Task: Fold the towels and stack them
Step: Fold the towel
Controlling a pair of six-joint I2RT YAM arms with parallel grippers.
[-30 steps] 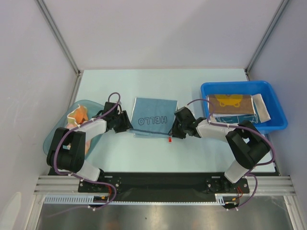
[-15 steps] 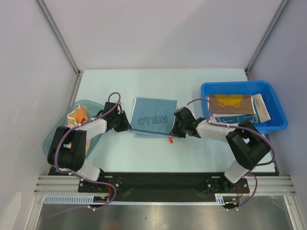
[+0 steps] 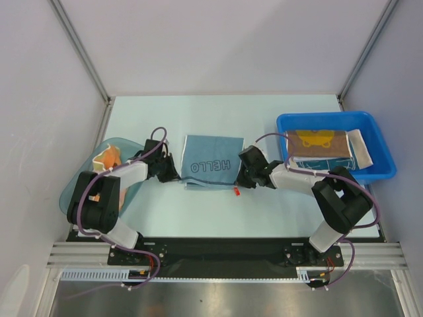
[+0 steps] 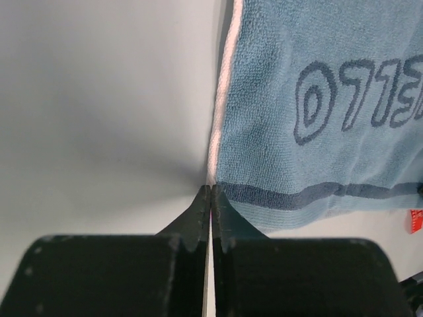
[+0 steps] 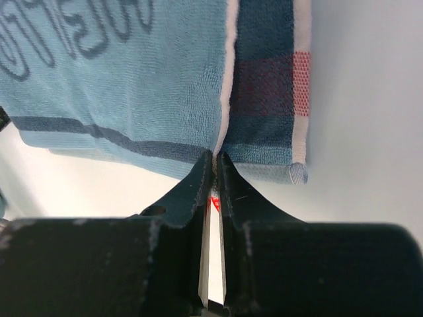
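Top view:
- A second back both pincers had their jaws apart. Now both are clenched.
- The left pincer (image 3: 178,177) has crept slightly in toward the cloth. The right pincer (image 3: 240,181) has barely moved.
- The teal-blue HELLO towel (image 3: 210,162) is flat on the table (image 3: 198,112), in the same spot as before. It lies between the two pincers, with each one at a near corner.
- A red tag (image 3: 234,192) sits just beside the right pincer on the near side.
- The blue bin (image 3: 284,123) is beyond the right pincer, to its outer side. It holds a brown towel with yellow print (image 3: 317,140), lying over a dark striped one, and a white roll (image 3: 361,149) at the end farthest from the pincer.
- The translucent teal tub (image 3: 129,143) is outboard of the left pincer and holds an orange towel (image 3: 108,158).
- Bin and tub contents are unchanged.

Left wrist view:
- The left pincer (image 4: 210,193) has its tips pressed together, grasping the white hem at the towel's corner.
- The teal-blue HELLO towel (image 4: 317,119) spreads ahead of the tips and to their right. There is bare table to their left.
- The red tag (image 4: 415,221) is at far right.

Right wrist view:
- The right pincer (image 5: 215,160) is clenched on the white hem of the teal-blue HELLO towel (image 5: 132,86).
- The printed face lies ahead-left of the tips, and a plaid layer (image 5: 264,86) ahead-right.
- The red tag (image 5: 213,202) shows in the slit between the fingers, behind the tips.
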